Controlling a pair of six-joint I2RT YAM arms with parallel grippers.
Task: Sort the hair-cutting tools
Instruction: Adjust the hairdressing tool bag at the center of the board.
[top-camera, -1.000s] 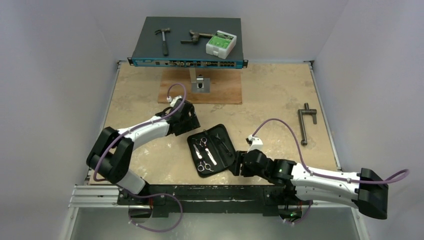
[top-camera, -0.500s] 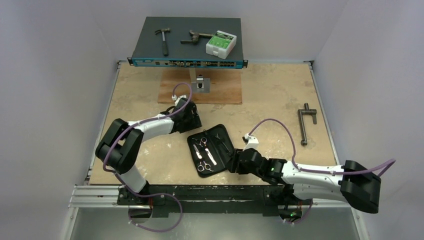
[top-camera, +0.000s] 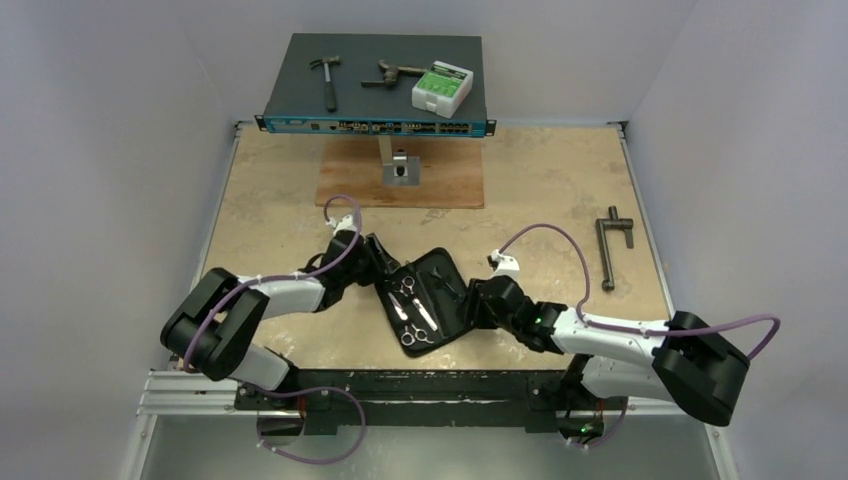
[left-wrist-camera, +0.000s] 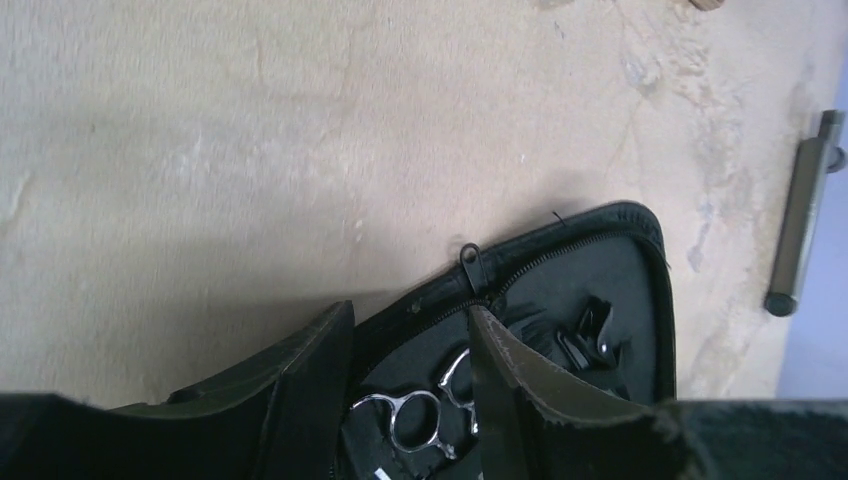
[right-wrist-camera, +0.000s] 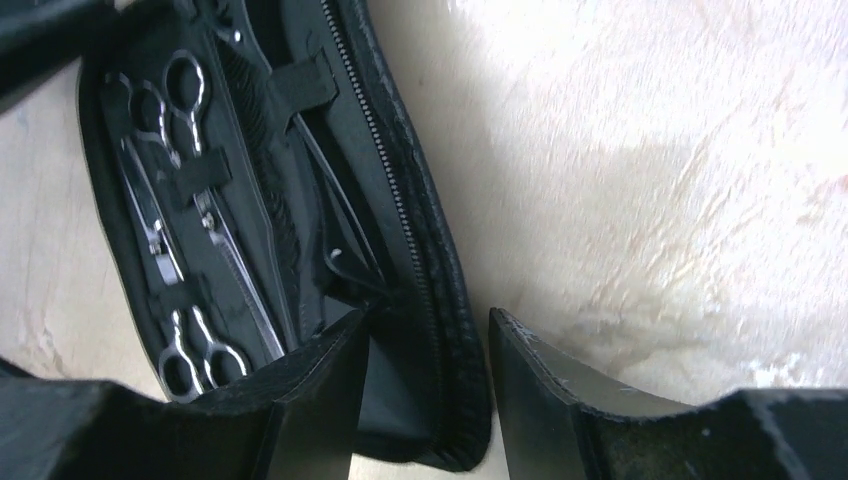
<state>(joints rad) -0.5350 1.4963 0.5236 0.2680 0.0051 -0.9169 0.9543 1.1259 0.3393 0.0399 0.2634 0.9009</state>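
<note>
An open black zip case (top-camera: 447, 262) lies mid-table. It holds two silver scissors (top-camera: 405, 298) side by side under straps. In the right wrist view the scissors (right-wrist-camera: 150, 200), a black comb (right-wrist-camera: 268, 190) and a thin black clip (right-wrist-camera: 345, 235) lie inside the case. My left gripper (top-camera: 383, 262) is open and straddles the case's far-left edge; a scissor ring (left-wrist-camera: 410, 420) shows between its jaws (left-wrist-camera: 410, 315). My right gripper (top-camera: 470, 305) is open and straddles the case's right zip rim (right-wrist-camera: 440, 300), with a gap on the outer side.
A dark network switch (top-camera: 375, 125) on a stand at the back carries a hammer (top-camera: 326, 78), a rusty tool (top-camera: 392, 73) and a white-green box (top-camera: 441, 88). A wooden board (top-camera: 450, 185) lies under it. A grey T-shaped bar (top-camera: 611, 248) lies at the right.
Both grippers have closed in on the case. The left one dropped to its far-left edge, the right one slid forward along its right rim. The case shifted slightly.
</note>
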